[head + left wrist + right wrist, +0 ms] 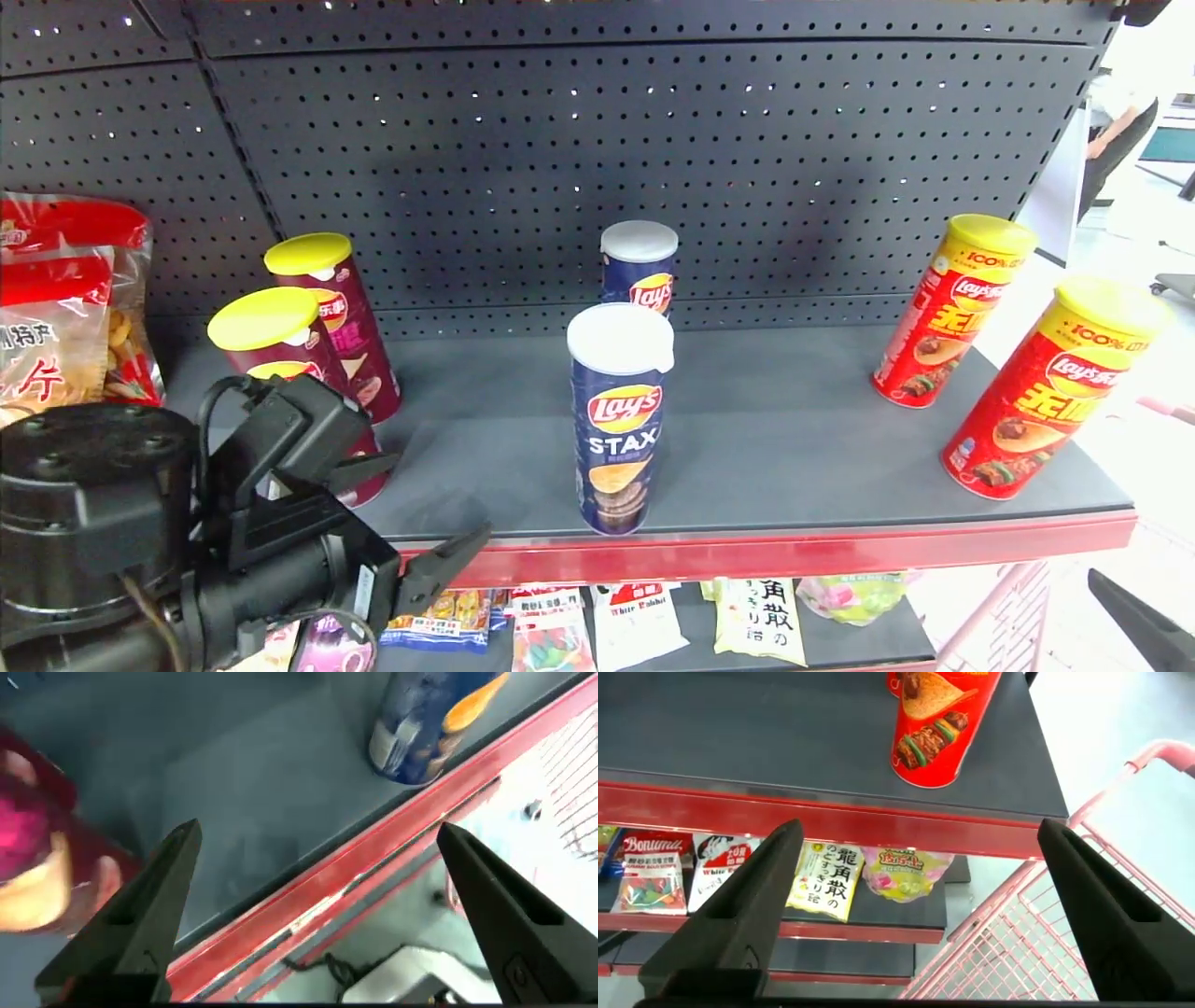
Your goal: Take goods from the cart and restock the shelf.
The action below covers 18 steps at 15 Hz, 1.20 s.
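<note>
Blue chip can (618,420) stands upright at the front of the shelf (794,439), label outward, with a second blue can (639,266) behind it, forming a row. Left gripper (439,495) sits at the red shelf lip (794,551) beside the maroon cans (280,341), jaws apart and empty. Right gripper (920,826), jaws apart and empty, is near the pink cart (1120,793), probably positioned for the next pick.
</note>
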{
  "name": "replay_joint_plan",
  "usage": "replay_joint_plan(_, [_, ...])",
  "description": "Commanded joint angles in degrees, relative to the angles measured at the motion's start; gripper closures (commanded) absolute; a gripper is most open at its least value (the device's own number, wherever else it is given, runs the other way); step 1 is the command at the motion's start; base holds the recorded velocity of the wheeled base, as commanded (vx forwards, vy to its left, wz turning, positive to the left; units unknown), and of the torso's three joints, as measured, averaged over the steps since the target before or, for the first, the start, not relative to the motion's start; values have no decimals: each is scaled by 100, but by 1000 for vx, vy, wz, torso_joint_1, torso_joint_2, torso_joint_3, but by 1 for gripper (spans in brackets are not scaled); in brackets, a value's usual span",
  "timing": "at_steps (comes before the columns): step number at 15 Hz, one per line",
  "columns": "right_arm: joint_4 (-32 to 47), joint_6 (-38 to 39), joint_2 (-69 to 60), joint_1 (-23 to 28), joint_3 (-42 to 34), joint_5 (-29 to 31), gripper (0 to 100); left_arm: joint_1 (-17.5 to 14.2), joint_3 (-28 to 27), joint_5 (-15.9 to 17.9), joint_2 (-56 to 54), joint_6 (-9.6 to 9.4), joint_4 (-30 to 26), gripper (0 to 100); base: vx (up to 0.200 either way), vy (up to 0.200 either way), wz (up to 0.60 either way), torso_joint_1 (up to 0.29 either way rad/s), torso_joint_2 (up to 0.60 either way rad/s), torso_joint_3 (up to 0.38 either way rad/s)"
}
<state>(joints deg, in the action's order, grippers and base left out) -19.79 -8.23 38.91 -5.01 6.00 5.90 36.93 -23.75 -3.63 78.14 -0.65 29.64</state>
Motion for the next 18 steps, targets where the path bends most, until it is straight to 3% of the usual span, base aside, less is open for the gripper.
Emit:
replay_joint_plan(1, [-8, -3, 11, -9, -2, -1, 0, 96, -148, -67, 527, -14, 16, 0, 0, 0, 0, 0, 0, 0])
replay_joint_plan(7, [-8, 5, 55, 0, 103, -1, 0, 43, -693, -762, 1634, 38, 86, 0, 0, 0, 0, 0, 0, 0])
replay_joint_plan(13, [-8, 5, 55, 0, 121, -1, 0, 25, -1449, -894, 2337, 47, 86, 0, 0, 0, 0, 0, 0, 0])
replay_joint_plan(18, [1, 5, 81, 0, 112, -1, 0, 34, -1642, -894, 2513, 47, 95, 0, 0, 0, 0, 0, 0, 0])
